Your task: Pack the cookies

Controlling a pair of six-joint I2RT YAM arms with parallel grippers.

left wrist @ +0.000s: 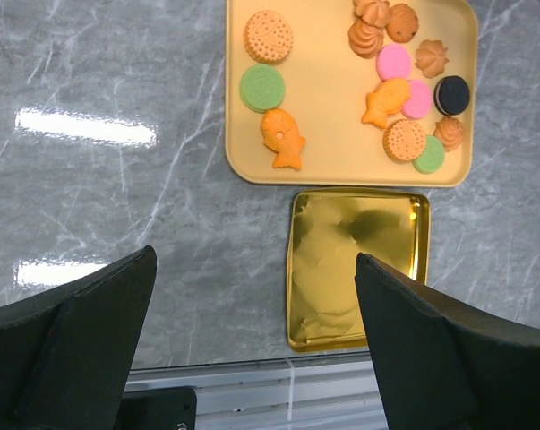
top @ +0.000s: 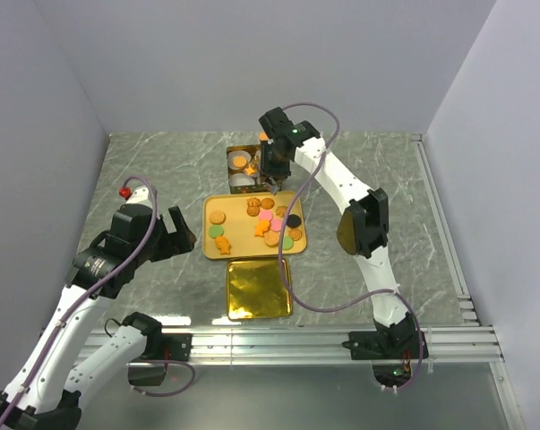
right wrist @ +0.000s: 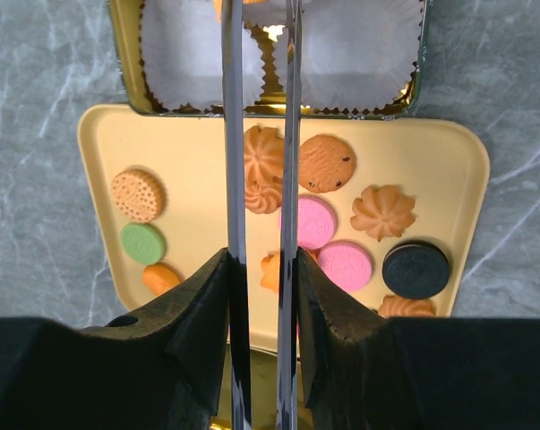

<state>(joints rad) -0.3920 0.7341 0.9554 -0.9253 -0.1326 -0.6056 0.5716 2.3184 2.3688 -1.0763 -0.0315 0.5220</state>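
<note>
**A:** The cookies (top: pixel 268 216), where are they? Quick.

**B:** Nearly all on the yellow tray (left wrist: pixel 332 125), mid-table. Rounds in tan, green, pink and one black, plus orange fish and swirly ones. Three sit on the tray's left half, the rest bunch on the right.

**A:** Go from the left, then.

**B:** First the left gripper (left wrist: pixel 255 260). It hangs over the marble table (left wrist: pixel 117 179), left of the tray, jaws spread wide and nothing between them.

**A:** Next over?

**B:** The tray, then the gold lid (left wrist: pixel 355 269) lying just beside the tray's near edge, inside up, nothing in it. Right up against the tray's far edge is the gold tin (right wrist: pixel 124 63), lined with white paper cups (right wrist: pixel 184 54).

**A:** Anything packed yet?

**B:** From above, one tan disc sits in a cup at the tin's far left. The cups I can see nearest the tray are bare.

**A:** And the right side?

**B:** The right gripper (top: pixel 273 184) is over the tin, long thin fingers pointing down with a narrow gap between them. The tips are cut off in the wrist view and too small from above. I can't tell if it's pinching a cookie.

**A:** Progress?

**B:** Early, I'd say. One is in and a dozen or so are left on the tray. The lid probably goes on last.
</note>
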